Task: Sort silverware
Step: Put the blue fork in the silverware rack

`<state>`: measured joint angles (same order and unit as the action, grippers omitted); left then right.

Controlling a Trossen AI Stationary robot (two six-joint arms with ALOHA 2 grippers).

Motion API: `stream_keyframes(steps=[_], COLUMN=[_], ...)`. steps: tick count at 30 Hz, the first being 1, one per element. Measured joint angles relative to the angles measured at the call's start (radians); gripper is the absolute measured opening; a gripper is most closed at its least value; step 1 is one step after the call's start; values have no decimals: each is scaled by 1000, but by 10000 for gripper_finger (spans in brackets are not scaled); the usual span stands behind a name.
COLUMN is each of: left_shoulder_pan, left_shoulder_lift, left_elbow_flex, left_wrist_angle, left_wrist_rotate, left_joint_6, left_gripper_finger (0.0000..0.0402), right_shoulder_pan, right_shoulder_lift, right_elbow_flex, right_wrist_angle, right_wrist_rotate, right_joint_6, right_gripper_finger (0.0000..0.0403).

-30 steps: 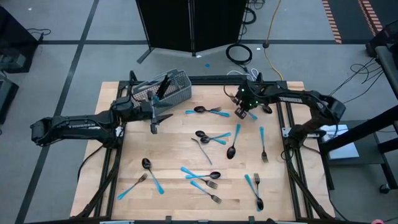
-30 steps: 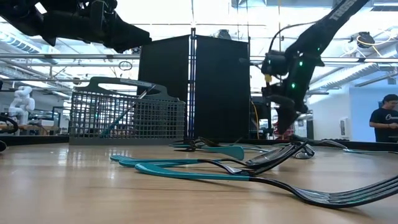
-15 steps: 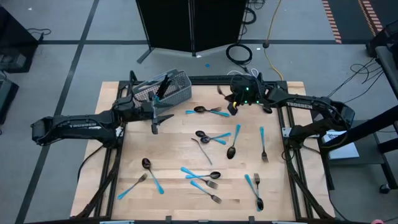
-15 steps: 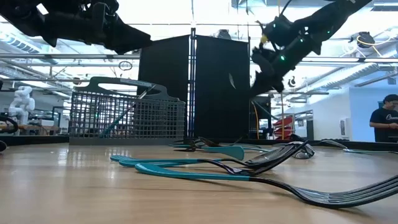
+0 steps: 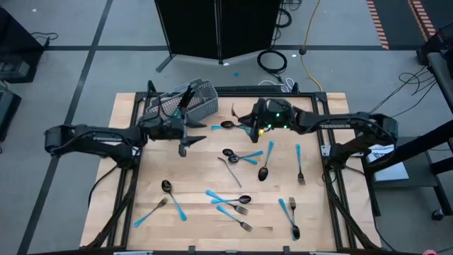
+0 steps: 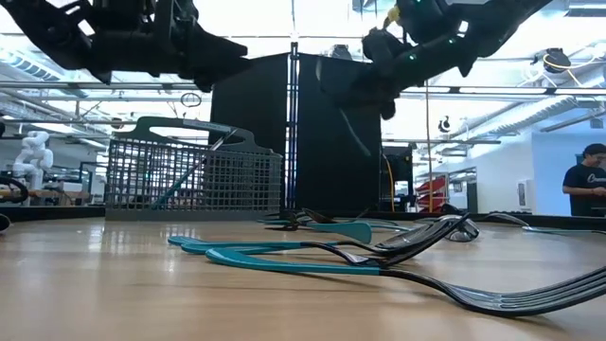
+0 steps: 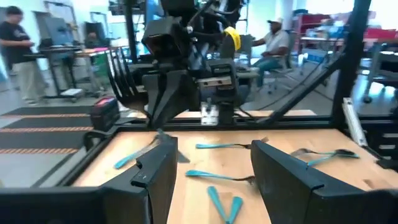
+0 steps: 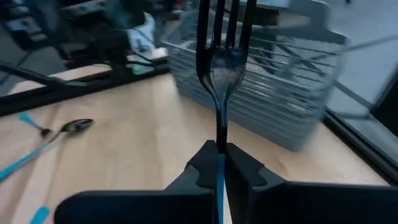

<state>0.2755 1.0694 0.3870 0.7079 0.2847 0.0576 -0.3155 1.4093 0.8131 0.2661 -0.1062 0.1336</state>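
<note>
My right gripper (image 5: 246, 122) hangs over the far middle of the table, shut on a fork (image 8: 221, 59) with a light-blue handle. The fork's tines point up. The grey wire-mesh basket (image 5: 180, 101) stands at the far left. In the low view the fork's handle slants down from the gripper (image 6: 379, 71), high above the wood. My left gripper (image 5: 190, 134) hovers open next to the basket, level and facing the right arm, with nothing between its fingers (image 7: 155, 177). Several other pieces of silverware (image 5: 244, 157) lie scattered flat on the table. My right gripper pinches the fork's blue handle (image 8: 219, 165) between its two fingers. The dark neck and tines stick up from the fingertips, across the line of the fingers. The fingers come from the table's right, slanting slightly down. The fork is lifted clear of the table.
More spoons and forks lie near the front edge (image 5: 226, 205) and at the right (image 5: 299, 163). A black cabinet (image 5: 219, 28) stands beyond the far edge. Dark frame rails (image 5: 329, 177) run along the table's sides. People show in the room behind (image 7: 273, 46).
My right gripper has risen and gone toward the table's left, toward the basket. It has tipped from pointing down to nearly level, and the fork has come up clear of the table with it. My left gripper has shifted slightly toward the right and down, still open.
</note>
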Motion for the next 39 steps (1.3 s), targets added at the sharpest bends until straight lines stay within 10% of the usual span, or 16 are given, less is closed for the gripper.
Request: stream_keyframes(steps=[13,39], left_shoulder_pan=[-21,-9], left_shoulder_lift=[222,384], left_elbow_flex=[36,240], left_wrist_angle=[177,163], left_wrist_rotate=[-77,-72], left_joint_6=[-79,-131], left_gripper_finger=[200,200], right_shoulder_pan=[102,132], right_shoulder_lift=[138,140], right_elbow_flex=[1,1], right_wrist_angle=[309,271], right_wrist_rotate=[0,-4], right_joint_6=[-24,-93], right_gripper_finger=[0,0])
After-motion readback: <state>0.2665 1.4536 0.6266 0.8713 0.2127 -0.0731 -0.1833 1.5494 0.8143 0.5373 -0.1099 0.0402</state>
